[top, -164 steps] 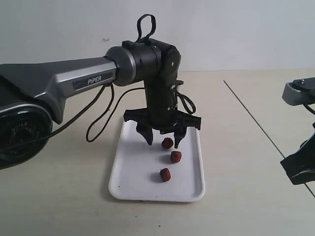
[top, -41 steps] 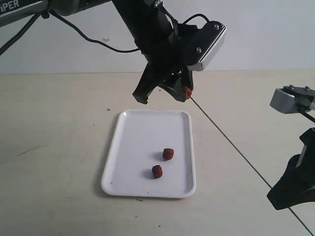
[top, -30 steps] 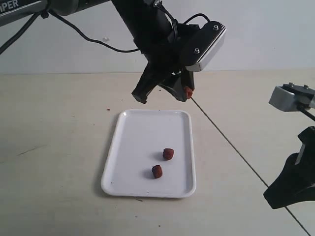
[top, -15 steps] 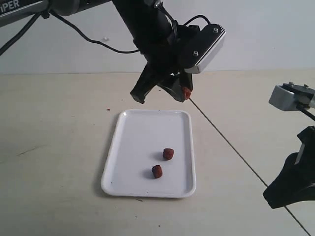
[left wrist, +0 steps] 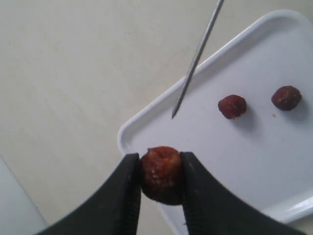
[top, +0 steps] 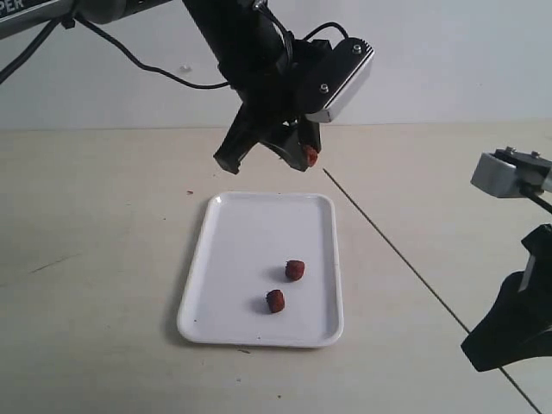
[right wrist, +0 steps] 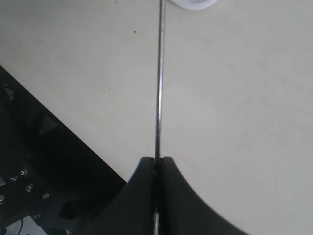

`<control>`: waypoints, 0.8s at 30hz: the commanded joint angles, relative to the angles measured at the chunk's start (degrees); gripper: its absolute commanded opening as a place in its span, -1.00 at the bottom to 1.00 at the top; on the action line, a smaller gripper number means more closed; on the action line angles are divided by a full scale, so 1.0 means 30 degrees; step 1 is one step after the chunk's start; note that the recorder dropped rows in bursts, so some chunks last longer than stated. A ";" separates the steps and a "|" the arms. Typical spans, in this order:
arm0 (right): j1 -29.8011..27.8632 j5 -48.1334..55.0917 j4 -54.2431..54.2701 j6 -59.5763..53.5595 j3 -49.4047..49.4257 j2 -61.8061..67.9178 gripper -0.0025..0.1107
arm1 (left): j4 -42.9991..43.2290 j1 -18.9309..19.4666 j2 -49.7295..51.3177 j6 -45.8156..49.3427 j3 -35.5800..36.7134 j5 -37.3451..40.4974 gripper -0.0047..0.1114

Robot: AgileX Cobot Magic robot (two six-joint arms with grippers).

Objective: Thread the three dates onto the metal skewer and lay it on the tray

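Observation:
My left gripper [left wrist: 161,156] is shut on one dark red date [left wrist: 162,175], held in the air above the far edge of the white tray [top: 250,259]; the exterior view shows this date [top: 309,155] at the fingers. Two more dates [top: 295,270] [top: 275,301] lie on the tray. My right gripper [right wrist: 157,161] is shut on the thin metal skewer [right wrist: 159,73]. The skewer [top: 405,261] slants from the right gripper [top: 479,349] up toward the held date. Its tip [left wrist: 172,116] stands a short way off the date, apart from it.
The tray [left wrist: 254,156] rests on a pale beige tabletop [top: 95,259]. The left arm and its cable hang over the far side of the tray. The right arm's dark body [top: 526,302] fills the right edge of the exterior view.
The left gripper has shifted left with the date in it. The skewer's tip has stayed nearly where it was. The two dates on the tray have not moved.

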 commanded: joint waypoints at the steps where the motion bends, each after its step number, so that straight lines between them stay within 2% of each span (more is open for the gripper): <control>1: -0.0074 0.0104 0.0366 -0.0307 0.0053 -0.0003 -0.96 | -0.1182 -0.0097 -0.0138 0.0600 0.0081 -0.0075 -0.43; 24: -0.0074 -0.0445 0.0508 -0.0650 0.0014 0.1026 -0.96 | -0.1102 -0.0097 -0.0138 0.1141 0.0081 -0.0075 -0.43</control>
